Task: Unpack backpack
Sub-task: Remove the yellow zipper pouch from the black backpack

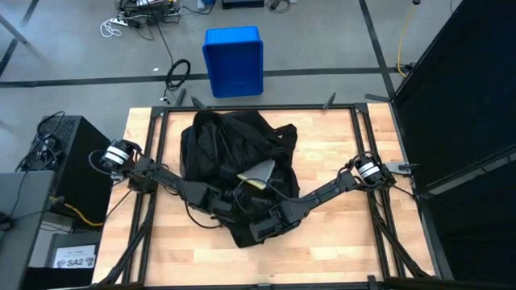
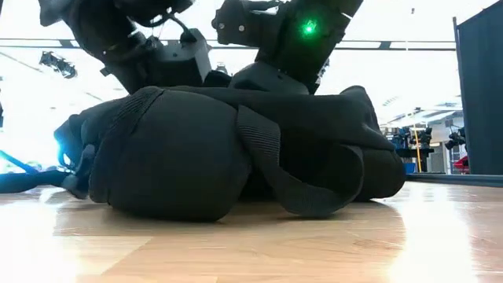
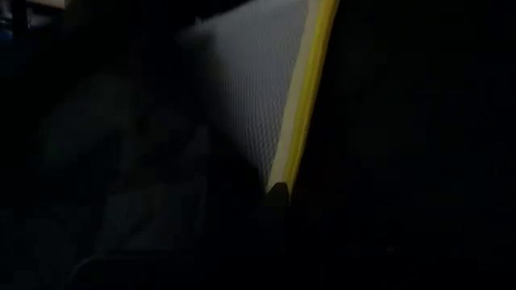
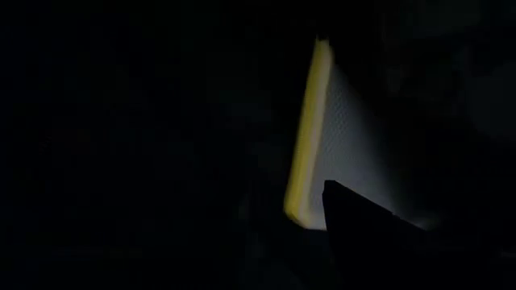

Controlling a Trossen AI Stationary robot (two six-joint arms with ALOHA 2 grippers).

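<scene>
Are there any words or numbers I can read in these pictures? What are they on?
"SA2": on a small white label left of the table. There is more tiny print around it, too small to read.
The backpack: no readable words show.
The blue bin: no words show.
The grey, yellow-edged sheet in the backpack: no words.
</scene>
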